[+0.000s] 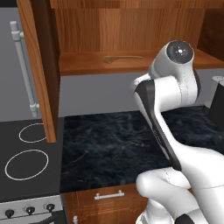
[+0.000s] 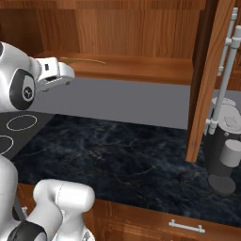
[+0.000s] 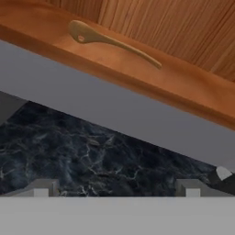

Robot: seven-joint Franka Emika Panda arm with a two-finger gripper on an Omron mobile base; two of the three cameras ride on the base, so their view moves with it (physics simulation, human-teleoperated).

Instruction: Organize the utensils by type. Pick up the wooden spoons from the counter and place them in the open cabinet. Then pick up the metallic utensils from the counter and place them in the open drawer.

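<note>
One wooden spoon (image 1: 122, 58) (image 2: 82, 60) (image 3: 110, 41) lies flat on the bottom shelf of the open cabinet (image 1: 87, 68) (image 2: 141, 70) (image 3: 183, 92). My gripper (image 3: 117, 189) is open with nothing between its fingers. It hovers in front of the shelf and a little below it, above the dark marble counter (image 1: 109, 144) (image 2: 117, 150). In the right base view my white hand (image 2: 54, 73) sits just left of the spoon's bowl end, apart from it. The metallic utensils and the open drawer are out of view.
Open cabinet doors hang at the left (image 1: 41, 65) and right (image 2: 207, 80) of the counter. A stove (image 1: 26, 164) adjoins on the left. A grey coffee machine (image 2: 226, 146) stands at the right. A shut drawer front with a handle (image 1: 109, 196) lies below the counter.
</note>
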